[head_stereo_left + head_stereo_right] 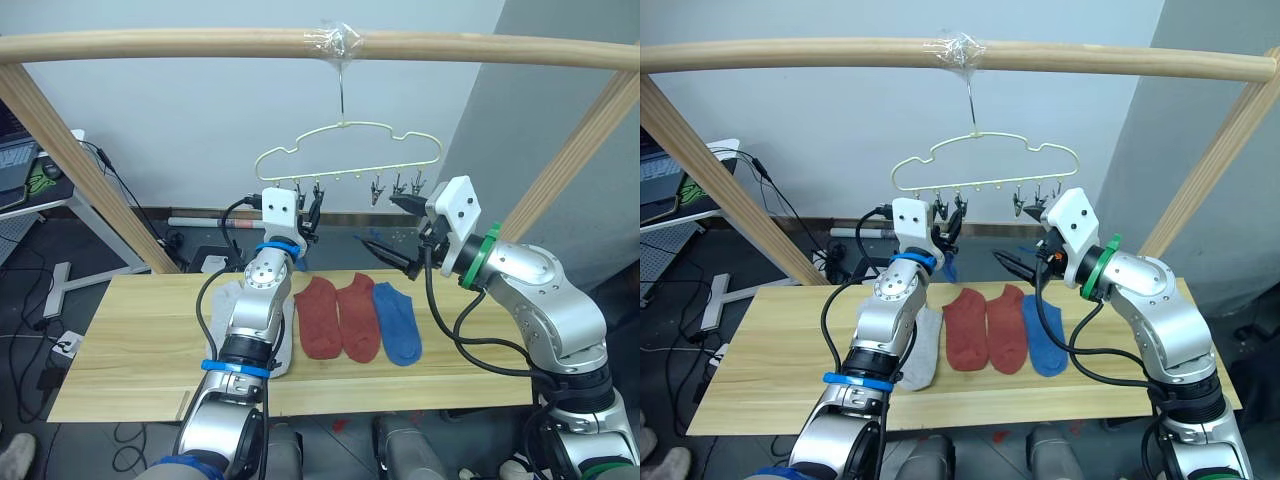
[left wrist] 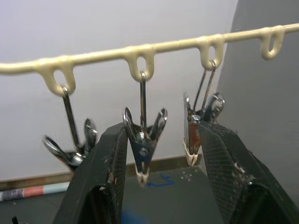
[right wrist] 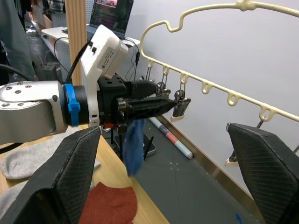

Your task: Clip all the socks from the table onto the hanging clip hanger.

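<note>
The clip hanger (image 1: 348, 152) is hanging by its hook from a round wooden pole (image 1: 200, 44) across the top of the head views, taped at the hook. It is a thin, pale yellow-green wire with a cloud-shaped outline and a row of small loops, several carrying metal clips (image 2: 143, 151).

The left pincer (image 2: 159, 163) is reaching up at the centre of the frame, its fingers spread on either side of one hanging clip. In the right wrist view a blue sock (image 3: 134, 145) is dangling beneath that pincer; how it is held cannot be told. The right pincer (image 1: 392, 235) is hovering right of centre, its fingers spread wide and holding nothing.

On the light plank counter (image 1: 130, 350) in the lower half, two rust red socks (image 1: 340, 316) are lying side by side, with another blue sock (image 1: 396, 321) touching them on the right and grey socks (image 1: 923, 350) on the left, partly behind the left arm.

Behind, a pale wall is meeting a dark floor strewn with cables (image 1: 40, 300), and a desk with a laptop (image 1: 18, 160) is standing at the far left.
</note>
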{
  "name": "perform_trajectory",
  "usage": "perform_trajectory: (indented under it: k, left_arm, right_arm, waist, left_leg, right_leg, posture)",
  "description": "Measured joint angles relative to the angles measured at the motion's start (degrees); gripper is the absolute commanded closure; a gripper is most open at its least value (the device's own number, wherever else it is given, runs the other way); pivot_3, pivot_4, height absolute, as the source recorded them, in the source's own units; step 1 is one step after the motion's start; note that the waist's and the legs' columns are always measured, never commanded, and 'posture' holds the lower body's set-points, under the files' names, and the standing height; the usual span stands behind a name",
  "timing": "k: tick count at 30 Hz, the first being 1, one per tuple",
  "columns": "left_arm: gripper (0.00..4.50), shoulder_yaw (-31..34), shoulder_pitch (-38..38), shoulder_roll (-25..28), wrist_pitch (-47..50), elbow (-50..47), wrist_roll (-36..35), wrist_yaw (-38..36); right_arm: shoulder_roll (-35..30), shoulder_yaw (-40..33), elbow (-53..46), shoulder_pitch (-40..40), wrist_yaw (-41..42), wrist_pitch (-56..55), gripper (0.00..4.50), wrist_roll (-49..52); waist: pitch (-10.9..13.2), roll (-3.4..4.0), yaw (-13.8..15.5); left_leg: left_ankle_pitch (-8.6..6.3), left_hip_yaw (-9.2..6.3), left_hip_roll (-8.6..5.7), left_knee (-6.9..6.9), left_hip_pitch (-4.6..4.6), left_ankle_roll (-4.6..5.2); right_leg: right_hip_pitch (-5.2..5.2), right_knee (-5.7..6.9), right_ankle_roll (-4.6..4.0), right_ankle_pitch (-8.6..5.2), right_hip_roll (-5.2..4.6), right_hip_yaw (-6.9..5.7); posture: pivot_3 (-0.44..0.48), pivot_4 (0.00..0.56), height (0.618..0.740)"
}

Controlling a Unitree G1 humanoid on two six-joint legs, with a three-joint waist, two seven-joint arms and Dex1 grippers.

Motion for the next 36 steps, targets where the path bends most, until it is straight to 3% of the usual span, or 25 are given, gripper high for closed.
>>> perform_trajectory:
  k: [36]
  left_arm:
    - [2.08, 1.7, -2.6, 1.3, -3.3, 5.0, 1.7, -0.4]
  right_arm:
    - [-0.5, 0.2, 0.3, -0.5, -0.6, -0.5, 0.0, 0.0]
  waist:
    - [0.0, 0.0, -0.1]
  left_leg:
    - [0.02, -0.01, 0.0, 0.08, 0.01, 0.03]
  right_leg:
    - [0.02, 0.06, -0.17, 0.16, 0.0, 0.0]
  posture:
    - [-0.077, 0.123, 0.74]
